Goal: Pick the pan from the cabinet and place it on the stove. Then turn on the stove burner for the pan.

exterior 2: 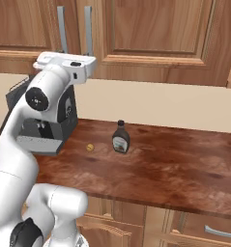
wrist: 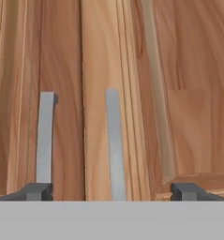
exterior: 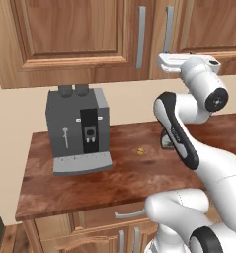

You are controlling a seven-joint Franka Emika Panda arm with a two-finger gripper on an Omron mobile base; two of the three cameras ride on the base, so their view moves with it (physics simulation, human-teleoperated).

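The cabinet (exterior: 70, 29) (exterior 2: 155, 29) (wrist: 188, 93) hangs on the wall above the counter with its reddish-brown doors closed, so the pan is hidden. Two vertical grey bar handles flank the seam between two doors. My gripper (wrist: 112, 192) is raised to the lower end of these handles, open and holding nothing. In the hand view one handle (wrist: 114, 145) runs up midway between my fingertips (wrist: 38, 192), and the other handle (wrist: 45, 140) stands above the left tip. The left base view shows my hand (exterior: 169, 62) just below the right handle (exterior: 168, 27). The stove is out of view.
A grey coffee machine (exterior: 79, 131) (exterior 2: 67, 116) stands on the wooden counter (exterior: 90, 183) at the left. A dark bottle (exterior 2: 120, 137) and a small yellow-brown lump (exterior: 139, 151) (exterior 2: 90, 147) sit mid-counter. Drawers with curved grey handles (exterior: 129, 215) lie under the counter.
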